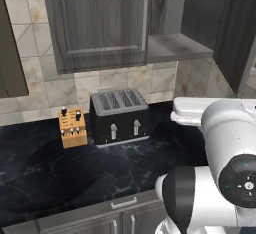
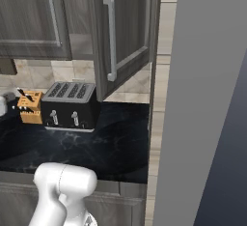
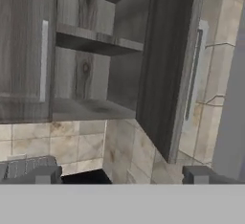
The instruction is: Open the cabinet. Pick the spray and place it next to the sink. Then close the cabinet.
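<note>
where wood-grain cabinet (image 3: 95, 65) gapes, boxy black toaster (image 1: 120, 116)

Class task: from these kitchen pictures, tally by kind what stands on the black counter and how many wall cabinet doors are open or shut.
Toaster: 1
Knife block: 1
Open cabinet door: 1
Shut cabinet door: 1
Total: 4

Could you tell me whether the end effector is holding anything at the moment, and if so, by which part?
Nothing is held. The end effector is open, its fingertips spread wide with only air between them, facing the cabinet, whose right door stands open.
</note>
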Available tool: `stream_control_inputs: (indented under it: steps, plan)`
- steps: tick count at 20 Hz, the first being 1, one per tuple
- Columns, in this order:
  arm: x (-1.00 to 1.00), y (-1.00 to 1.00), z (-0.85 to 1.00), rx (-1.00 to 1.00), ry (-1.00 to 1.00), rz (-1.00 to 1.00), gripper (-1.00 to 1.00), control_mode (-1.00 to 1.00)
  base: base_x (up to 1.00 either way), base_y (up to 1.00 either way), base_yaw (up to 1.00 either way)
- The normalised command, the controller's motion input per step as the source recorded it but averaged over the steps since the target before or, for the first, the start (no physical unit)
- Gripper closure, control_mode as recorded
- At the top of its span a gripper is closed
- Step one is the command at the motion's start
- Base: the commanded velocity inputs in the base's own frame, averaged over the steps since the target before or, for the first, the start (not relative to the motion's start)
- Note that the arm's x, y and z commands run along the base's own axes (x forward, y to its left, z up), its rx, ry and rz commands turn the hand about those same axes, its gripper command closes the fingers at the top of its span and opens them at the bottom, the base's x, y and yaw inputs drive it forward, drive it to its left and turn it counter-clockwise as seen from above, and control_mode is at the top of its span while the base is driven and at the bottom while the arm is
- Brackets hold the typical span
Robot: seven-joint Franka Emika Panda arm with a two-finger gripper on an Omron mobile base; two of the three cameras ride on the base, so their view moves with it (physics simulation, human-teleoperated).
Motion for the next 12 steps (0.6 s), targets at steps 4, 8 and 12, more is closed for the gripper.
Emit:
stream_control_inputs:
  steps: [4, 8, 12]
  plan:
    - [-0.91, -0.27, 0.19, 0.05, -0.13, -0.22, -1.00, -1.00, 0.00, 0.00, 0.00]
    - [-0.33, -0.34, 0.12, 0.00, -0.15, -0.10, -1.00, -1.00, 0.00, 0.00, 0.00]
    - [-0.02, -0.65, 0.00, 0.00, -0.07, 0.00, -1.00, -1.00, 0.00, 0.00, 0.00]
